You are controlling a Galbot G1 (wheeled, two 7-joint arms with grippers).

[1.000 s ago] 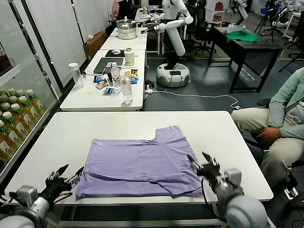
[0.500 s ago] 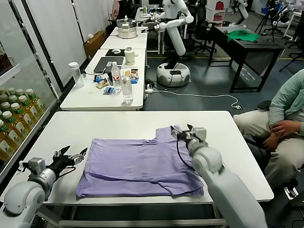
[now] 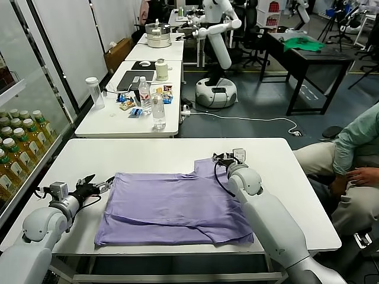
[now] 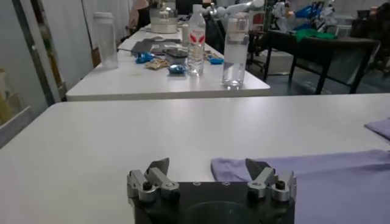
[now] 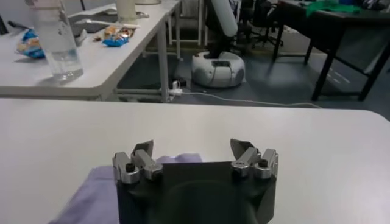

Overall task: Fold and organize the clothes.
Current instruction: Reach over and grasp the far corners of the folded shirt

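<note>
The lavender T-shirt (image 3: 172,206) lies partly folded on the white table (image 3: 148,157), one sleeve sticking out toward the far right. My left gripper (image 3: 98,185) is open, low over the table at the shirt's left far corner; in the left wrist view (image 4: 207,167) the fabric edge (image 4: 317,173) lies just ahead of one finger. My right gripper (image 3: 220,159) is open above the far edge of the sleeve; the right wrist view (image 5: 192,148) shows purple fabric (image 5: 91,195) under it. No printed figures show.
A seated person (image 3: 349,160) is at the right of the table. A second white table (image 3: 133,112) with water bottles (image 3: 157,109) and clutter stands beyond. Shelves of bottled drinks (image 3: 18,151) line the left. Another robot (image 3: 216,47) stands far back.
Both arms have swung from the table's near edge to the shirt's far side: the left gripper to the left far corner, the right gripper to the sleeve. The shirt has not moved.
</note>
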